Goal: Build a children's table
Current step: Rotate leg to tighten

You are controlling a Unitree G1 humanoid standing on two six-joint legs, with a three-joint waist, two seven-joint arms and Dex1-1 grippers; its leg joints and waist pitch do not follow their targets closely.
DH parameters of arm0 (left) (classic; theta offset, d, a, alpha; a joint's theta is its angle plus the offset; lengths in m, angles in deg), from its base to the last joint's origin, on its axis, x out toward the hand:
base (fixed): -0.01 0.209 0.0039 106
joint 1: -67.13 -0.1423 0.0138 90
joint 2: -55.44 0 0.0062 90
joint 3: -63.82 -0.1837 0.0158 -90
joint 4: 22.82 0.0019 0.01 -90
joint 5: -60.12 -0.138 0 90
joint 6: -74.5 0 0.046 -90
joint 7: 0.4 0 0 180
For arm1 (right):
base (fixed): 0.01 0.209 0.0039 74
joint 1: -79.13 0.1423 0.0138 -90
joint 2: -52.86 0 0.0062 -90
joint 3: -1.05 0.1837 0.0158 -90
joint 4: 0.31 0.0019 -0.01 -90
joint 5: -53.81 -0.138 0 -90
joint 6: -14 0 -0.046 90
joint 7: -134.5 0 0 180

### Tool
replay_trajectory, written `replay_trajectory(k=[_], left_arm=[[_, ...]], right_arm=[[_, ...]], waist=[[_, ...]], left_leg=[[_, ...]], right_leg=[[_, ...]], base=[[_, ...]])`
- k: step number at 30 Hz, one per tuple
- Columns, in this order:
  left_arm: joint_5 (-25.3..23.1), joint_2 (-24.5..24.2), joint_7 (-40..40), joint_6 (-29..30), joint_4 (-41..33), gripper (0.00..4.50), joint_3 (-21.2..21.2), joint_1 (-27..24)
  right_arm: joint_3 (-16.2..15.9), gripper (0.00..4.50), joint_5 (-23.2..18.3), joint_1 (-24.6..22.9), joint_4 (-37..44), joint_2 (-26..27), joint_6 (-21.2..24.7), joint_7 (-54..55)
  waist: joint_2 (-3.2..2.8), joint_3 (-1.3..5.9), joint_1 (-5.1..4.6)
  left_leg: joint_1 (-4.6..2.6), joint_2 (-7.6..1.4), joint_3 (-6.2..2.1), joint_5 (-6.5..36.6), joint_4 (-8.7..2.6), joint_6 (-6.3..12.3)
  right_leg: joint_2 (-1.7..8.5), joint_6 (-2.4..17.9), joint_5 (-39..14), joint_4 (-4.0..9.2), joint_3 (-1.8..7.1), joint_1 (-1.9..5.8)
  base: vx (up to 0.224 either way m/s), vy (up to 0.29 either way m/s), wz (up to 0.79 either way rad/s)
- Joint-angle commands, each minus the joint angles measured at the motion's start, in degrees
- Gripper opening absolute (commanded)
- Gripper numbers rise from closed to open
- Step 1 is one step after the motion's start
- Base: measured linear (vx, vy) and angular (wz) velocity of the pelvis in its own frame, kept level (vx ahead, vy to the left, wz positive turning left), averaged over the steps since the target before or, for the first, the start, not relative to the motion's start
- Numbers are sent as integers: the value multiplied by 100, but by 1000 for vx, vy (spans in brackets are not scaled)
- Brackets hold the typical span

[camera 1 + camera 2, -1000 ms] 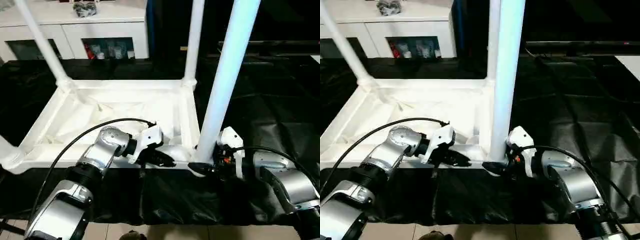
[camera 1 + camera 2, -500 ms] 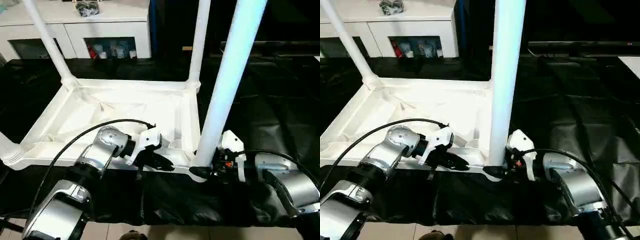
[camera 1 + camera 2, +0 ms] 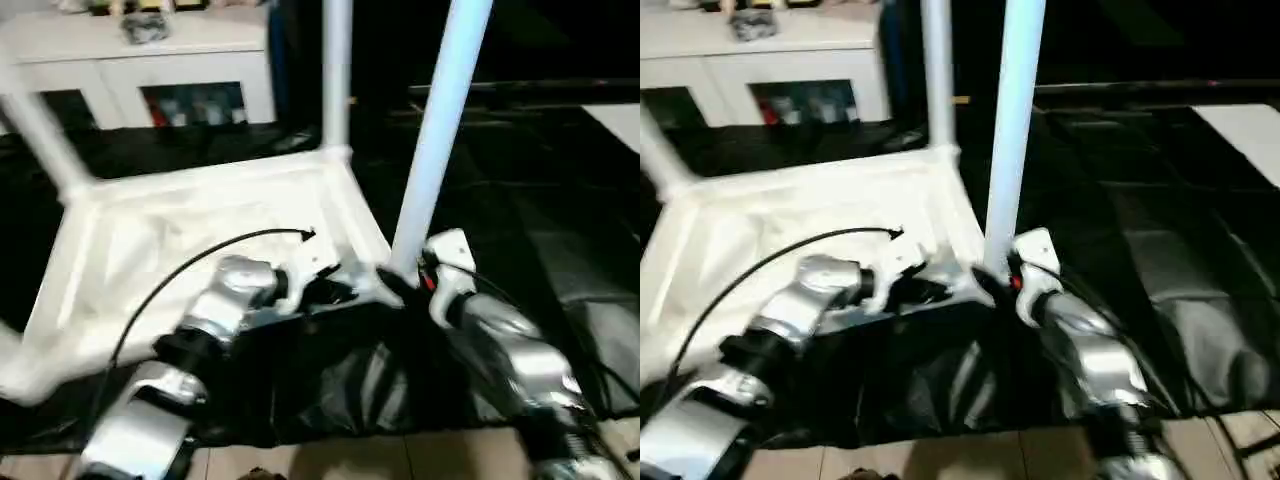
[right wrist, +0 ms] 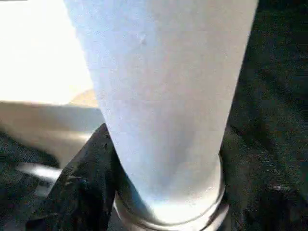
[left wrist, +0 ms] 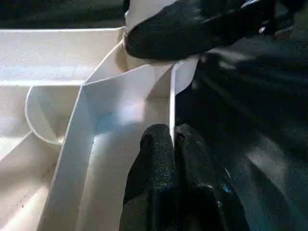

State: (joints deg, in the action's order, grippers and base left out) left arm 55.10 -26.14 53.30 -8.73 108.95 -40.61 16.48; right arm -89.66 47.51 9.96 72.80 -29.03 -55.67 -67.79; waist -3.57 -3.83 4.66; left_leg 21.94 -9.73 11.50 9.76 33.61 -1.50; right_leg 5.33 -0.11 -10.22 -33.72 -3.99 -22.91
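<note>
The children's table [image 3: 150,240] lies upside down on black cloth, its white legs pointing up. My left gripper [image 3: 345,292] is shut on the thin near rim [image 5: 171,96] beside the near right corner; the left wrist view shows both black fingers [image 5: 156,154] pinching that wall. The near right leg [image 3: 430,150] rises from its corner socket, and my right gripper [image 3: 395,285] is shut around its base. In the right wrist view two black fingers hold the leg [image 4: 163,96], one on each side. Other legs stand at the far right [image 3: 336,70] and far left [image 3: 35,140].
A white cabinet [image 3: 140,50] with shelf openings stands behind the table. Crumpled black cloth [image 3: 560,200] covers the surface to the right and hangs over the near edge. Tiled floor [image 3: 350,462] shows below it.
The whole picture has shifted. The table now lies skewed, its near right corner farther from me, with both grippers still on it. The right gripper's jaws have drawn in slightly.
</note>
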Motion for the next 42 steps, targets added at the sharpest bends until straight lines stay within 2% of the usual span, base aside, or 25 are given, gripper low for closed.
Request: replay_trajectory(k=[1, 3, 5, 6, 10, 11, 14, 16, 17, 18, 19, 20, 23, 24, 25, 26, 28, 30, 32, 36, 38, 39, 40, 42], left_arm=[[116, 390, -144, -2, -191, 0, -81, 219], [125, 460, -127, 7, -224, 0, -99, 204], [137, 494, -53, -16, -282, 0, -140, 175], [142, 494, -37, -24, -290, 0, -147, 170], [177, 389, 246, -92, -404, 0, -238, 81], [189, 288, 462, -217, -435, 0, -291, 36], [212, 197, 645, -237, -449, 0, -294, 10], [225, 126, 791, -273, -457, 0, -306, -4], [235, 70, 896, -292, -452, 0, -308, -6], [250, -15, 1081, -353, -432, 0, -327, 3], [262, -62, 1192, -374, -413, 0, -334, 14], [272, -101, 1285, -392, -396, 0, -340, 24], [307, -209, 1579, -486, -355, 0, -364, 52], [355, -296, 1800, -502, -342, 0, -370, 84], [374, -317, 1859, -497, -340, 0, -369, 95], [374, -317, 1859, -497, -340, 0, -369, 95], [388, -396, 2028, -490, -331, 0, -394, 111], [397, -464, 2150, -504, -305, 0, -402, 120], [401, -487, 2210, -516, -281, 0, -397, 125], [402, -517, 2274, -499, -297, 0, -395, 105], [404, -544, 2325, -487, -315, 0, -389, 88], [408, -549, 2327, -487, -311, 0, -386, 90], [403, -550, 2280, -489, -310, 0, -375, 88], [380, -530, 2124, -516, -290, 0, -335, 85]], right_arm=[[-477, 261, 150, 17, -440, 361, 49, 157], [-447, 317, 134, 82, -505, 465, -84, 170], [-333, 334, -29, 131, -472, 524, -121, 34], [-335, 340, -32, 135, -465, 519, -119, 18], [-512, 373, 160, 102, -271, 179, -193, -263], [-666, 373, 164, 9, -65, -138, -189, -735], [-811, 373, 19, -149, 229, -518, -217, -1418], [-864, 373, -132, -256, 437, -737, -185, -1851], [-914, 373, -204, -341, 587, -914, -240, -2181], [-966, 373, -312, -451, 758, -1152, -260, -2603], [-989, 373, -361, -510, 839, -1283, -291, -2835], [-1006, 373, -398, -554, 897, -1386, -317, -3014], [-1056, 373, -532, -610, 997, -1583, -252, -3370], [-1127, 373, -634, -661, 1109, -1738, -157, -3718], [-1150, 373, -655, -677, 1143, -1782, -130, -3828], [-1150, 373, -655, -677, 1143, -1782, -130, -3828], [-1222, 340, -747, -710, 1235, -1859, -37, -4055], [-1295, 337, -801, -731, 1307, -1924, 46, -4232], [-1320, 307, -800, -732, 1317, -1944, 62, -4311], [-1343, 279, -835, -758, 1348, -1985, 87, -4405], [-1343, 268, -876, -779, 1391, -2017, 140, -4477], [-1340, 265, -875, -783, 1392, -2019, 149, -4496], [-1342, 262, -866, -789, 1389, -2015, 145, -4502], [-1335, 259, -841, -804, 1386, -1964, 143, -4436]], waist=[[81, 321, -8], [73, 331, -8], [71, 345, 2], [71, 345, 2], [53, 379, 44], [51, 386, 51], [61, 418, 94], [67, 456, 137], [71, 463, 153], [93, 468, 194], [91, 457, 247], [87, 456, 258], [85, 430, 289], [146, 425, 283], [109, 412, 301], [102, 412, 307], [126, 411, 341], [122, 414, 359], [119, 409, 365], [132, 417, 372], [140, 425, 377], [171, 429, 376], [155, 432, 383], [169, 433, 384]], left_leg=[[-151, -335, -271, 2300, -512, -160], [-143, -337, -256, 2225, -511, -119], [-135, -338, -237, 2098, -507, -49], [-135, -338, -237, 2098, -507, -49], [-120, -348, -218, 1827, -489, 5], [-125, -346, -206, 1791, -480, 28], [-102, -355, -188, 1469, -428, 219], [-65, -352, -179, 1035, -377, 433], [-65, -352, -178, 961, -362, 479], [-62, -348, -162, 856, -331, 584], [-65, -362, -153, 884, -326, 651], [-61, -364, -151, 912, -321, 664], [-78, -386, -170, 1208, -358, 535], [-95, -393, -169, 1308, -376, 468], [-101, -404, -178, 1382, -387, 421], [-111, -407, -177, 1423, -388, 394], [-111, -405, -179, 1466, -394, 335], [-119, -405, -180, 1440, -398, 318], [-115, -410, -183, 1439, -401, 302], [-108, -402, -181, 1352, -391, 313], [-88, -400, -187, 1250, -390, 344], [-87, -395, -179, 1184, -379, 377], [-82, -394, -179, 1135, -370, 402], [-78, -392, -176, 1075, -363, 431]], right_leg=[[449, 825, -2749, 575, 251, 133], [435, 879, -2497, 558, 260, 141], [421, 960, -2173, 524, 270, 160], [421, 960, -2173, 524, 270, 160], [410, 1134, -1573, 451, 272, 203], [407, 1150, -1504, 448, 273, 206], [408, 1265, -1016, 390, 280, 245], [406, 1408, -476, 311, 269, 277], [405, 1433, -389, 304, 262, 287], [403, 1474, -249, 288, 261, 298], [402, 1483, -333, 288, 262, 286], [409, 1495, -400, 288, 261, 283], [418, 1421, -1100, 351, 249, 265], [412, 1376, -1316, 372, 251, 260], [421, 1333, -1519, 379, 261, 248], [420, 1317, -1585, 386, 264, 234], [438, 1274, -1705, 397, 278, 227], [439, 1248, -1734, 398, 280, 219], [444, 1230, -1755, 399, 282, 212], [447, 1233, -1700, 391, 278, 214], [444, 1244, -1585, 368, 272, 231], [442, 1258, -1504, 359, 271, 232], [447, 1277, -1461, 351, 270, 230], [445, 1287, -1417, 343, 267, 232]], base=[[0, 0, 0], [0, 0, 0], [0, 0, 0], [0, 0, 0], [0, 0, 0], [0, 0, 0], [0, 0, 0], [0, 0, 0], [0, 0, 0], [0, 0, 0], [0, 0, 0], [0, 0, 0], [0, 0, 0], [0, 0, 0], [0, 0, 0], [0, 0, 0], [0, 0, 0], [0, 0, 0], [0, 0, 0], [0, 0, 0], [0, 0, 0], [0, 0, 0], [0, 0, 0], [0, 0, 0]])
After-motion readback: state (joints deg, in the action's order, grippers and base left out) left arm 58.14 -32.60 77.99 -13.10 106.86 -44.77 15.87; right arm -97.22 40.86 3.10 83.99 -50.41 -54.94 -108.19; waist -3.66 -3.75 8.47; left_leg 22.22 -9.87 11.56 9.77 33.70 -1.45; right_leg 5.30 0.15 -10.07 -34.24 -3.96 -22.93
